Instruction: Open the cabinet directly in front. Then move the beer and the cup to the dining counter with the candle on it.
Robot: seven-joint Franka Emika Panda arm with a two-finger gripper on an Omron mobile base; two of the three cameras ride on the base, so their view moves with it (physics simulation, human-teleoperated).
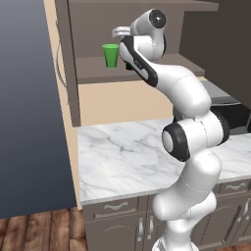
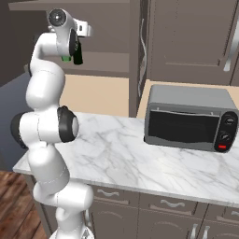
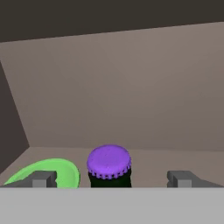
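The cabinet (image 1: 98, 71) stands open, its doors swung wide, and my arm reaches onto its lower shelf. On that shelf the green cup (image 1: 111, 55) stands upright, just left of my hand. In the hand view the beer (image 3: 109, 162), a dark bottle with a purple cap, sits between my spread fingertips, slightly left of centre. The cup (image 3: 48, 171) is beside it behind the left fingertip. My gripper (image 3: 113, 178) is open and touches nothing. From the right, the beer (image 2: 78, 55) shows as a dark shape under my hand. The dining counter and the candle are out of view.
A short marble worktop (image 1: 122, 157) lies under the cabinet, with drawer fronts (image 1: 115, 207) below it. A grey toaster oven (image 2: 189, 116) stands on its right part. The open right cabinet door (image 2: 140, 46) hangs edge-on beside my arm, and shut tall doors (image 2: 196, 37) are further right.
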